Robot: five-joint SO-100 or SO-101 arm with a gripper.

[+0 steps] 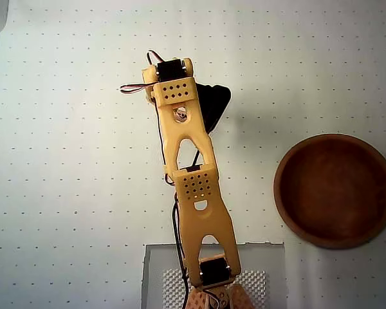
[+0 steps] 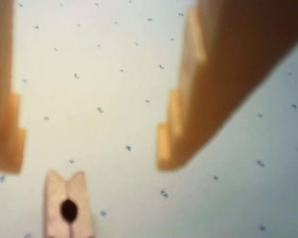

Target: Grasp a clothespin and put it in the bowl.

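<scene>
Two orange fingers (image 2: 181, 124) fill your wrist view, spread wide apart with nothing between them, so your gripper (image 2: 87, 158) is open and empty. Look just below the gap in that view: the clothespin (image 2: 67, 206) lies on the dotted white mat (image 2: 114, 64), its split end pointing up toward the fingers and a dark round hole showing between its two wooden halves. It sits closer to the left finger than the right one, and neither finger touches it. The rest of the clothespin runs off the bottom edge.

From overhead, your yellow arm (image 1: 186, 174) stretches from the near edge toward the far side of the mat, and it hides the gripper and the clothespin beneath it. The bowl (image 1: 289, 206) rests well to the right of the arm, upright and empty.
</scene>
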